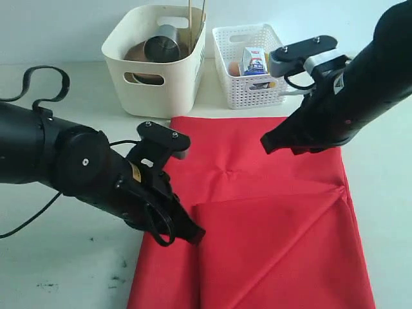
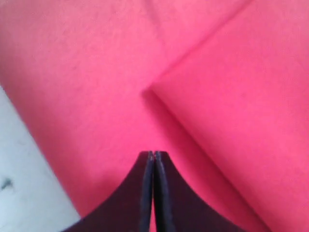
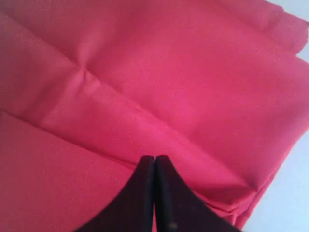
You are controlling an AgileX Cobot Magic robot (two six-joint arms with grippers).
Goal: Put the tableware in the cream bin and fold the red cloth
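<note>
Black left claw (image 1: 196, 235), pressed together and empty, hovers at the left side of the red cloth (image 1: 257, 193), which lies partly folded on the bench (image 1: 64, 270). Beyond the cloth's far left corner stands the cream bin (image 1: 138, 90), holding the steel cup (image 1: 162, 44), brown plate (image 1: 138, 53) and chopsticks (image 1: 190, 19). Over the cloth's far right part hangs the right claw (image 1: 267, 143), also pressed together, gripping nothing.

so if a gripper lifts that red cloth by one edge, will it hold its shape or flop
Probably floppy: the red cloth already lies in soft creases with one flap folded over. Likely light, since it sits thin and flat on the table.
</note>
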